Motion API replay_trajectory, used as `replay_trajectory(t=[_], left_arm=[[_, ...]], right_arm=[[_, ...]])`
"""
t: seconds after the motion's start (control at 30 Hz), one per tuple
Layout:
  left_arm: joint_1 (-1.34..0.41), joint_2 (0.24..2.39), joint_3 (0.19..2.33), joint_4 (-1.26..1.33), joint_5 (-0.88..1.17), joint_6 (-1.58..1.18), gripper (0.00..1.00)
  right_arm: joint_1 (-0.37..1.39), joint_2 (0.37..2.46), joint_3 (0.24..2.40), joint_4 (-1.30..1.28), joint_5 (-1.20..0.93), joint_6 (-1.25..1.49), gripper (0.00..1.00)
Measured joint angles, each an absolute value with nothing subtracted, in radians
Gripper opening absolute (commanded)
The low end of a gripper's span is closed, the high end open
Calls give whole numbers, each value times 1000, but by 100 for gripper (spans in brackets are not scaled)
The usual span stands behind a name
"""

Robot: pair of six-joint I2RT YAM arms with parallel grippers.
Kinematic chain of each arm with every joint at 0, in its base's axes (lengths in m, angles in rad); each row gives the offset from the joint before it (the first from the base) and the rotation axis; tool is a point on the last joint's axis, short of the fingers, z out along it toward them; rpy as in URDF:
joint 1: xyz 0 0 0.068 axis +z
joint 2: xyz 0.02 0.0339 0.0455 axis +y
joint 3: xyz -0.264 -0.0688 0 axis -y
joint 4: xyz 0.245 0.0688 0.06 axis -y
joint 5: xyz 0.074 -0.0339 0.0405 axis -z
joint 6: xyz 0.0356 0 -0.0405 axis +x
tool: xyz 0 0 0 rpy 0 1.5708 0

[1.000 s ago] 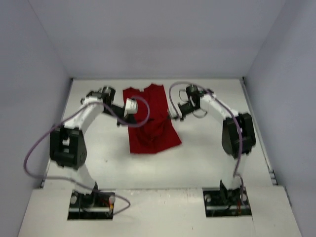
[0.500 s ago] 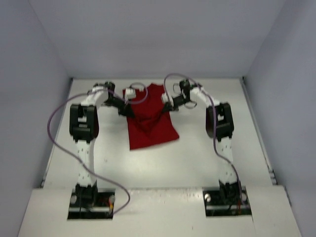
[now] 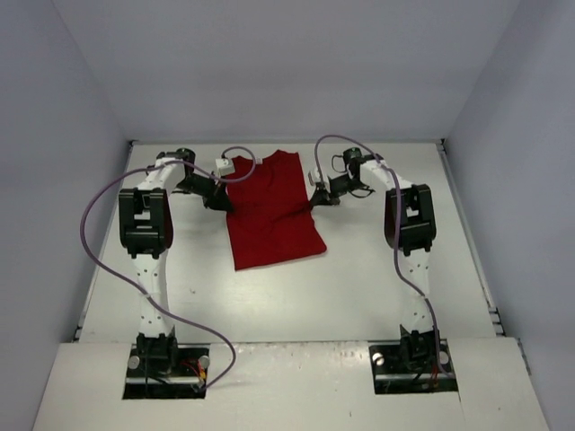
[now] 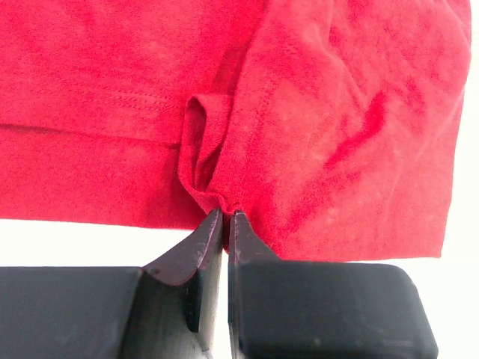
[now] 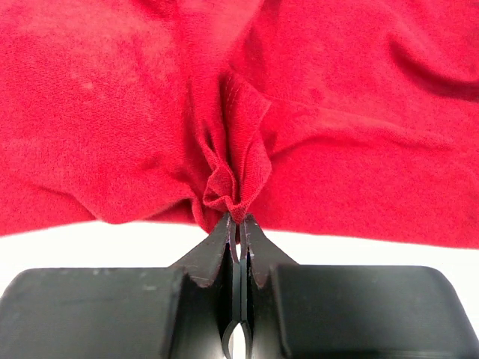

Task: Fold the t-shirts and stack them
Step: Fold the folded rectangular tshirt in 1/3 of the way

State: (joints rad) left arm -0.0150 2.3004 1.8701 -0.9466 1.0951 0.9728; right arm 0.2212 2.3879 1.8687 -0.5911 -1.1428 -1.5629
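Top external: the t-shirt (image 3: pixel 272 211) lies far-centre on the table (image 3: pixel 359 287), flatter than a second ago, both arms having drawn apart. Left gripper (image 4: pixel 226 217) is pinched on an edge fold, right gripper (image 5: pixel 238 221) clamped on a bunched pleat. We judge spreading nearly done, folding not yet begun

Plain grey walls (image 3: pixel 269 63) box a lab table (image 3: pixel 359 278)
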Motion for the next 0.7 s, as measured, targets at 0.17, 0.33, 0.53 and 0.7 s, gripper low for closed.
replay_trajectory(t=[0.17,0.33,0.53,0.7], left_arm=[[-11,2299,1885,-950,1095,972,0],[-14,2321,1974,-955,1095,956,14],[-17,2384,2070,-950,1081,914,61],[-18,2422,2097,-947,1050,866,89]], right_arm=[[215,2381,1903,-599,-1148,-1530,0],[217,2388,1998,-601,-1157,-1472,4],[220,2433,2073,-590,-1160,-1390,48],[220,2473,2075,-594,-1144,-1338,62]])
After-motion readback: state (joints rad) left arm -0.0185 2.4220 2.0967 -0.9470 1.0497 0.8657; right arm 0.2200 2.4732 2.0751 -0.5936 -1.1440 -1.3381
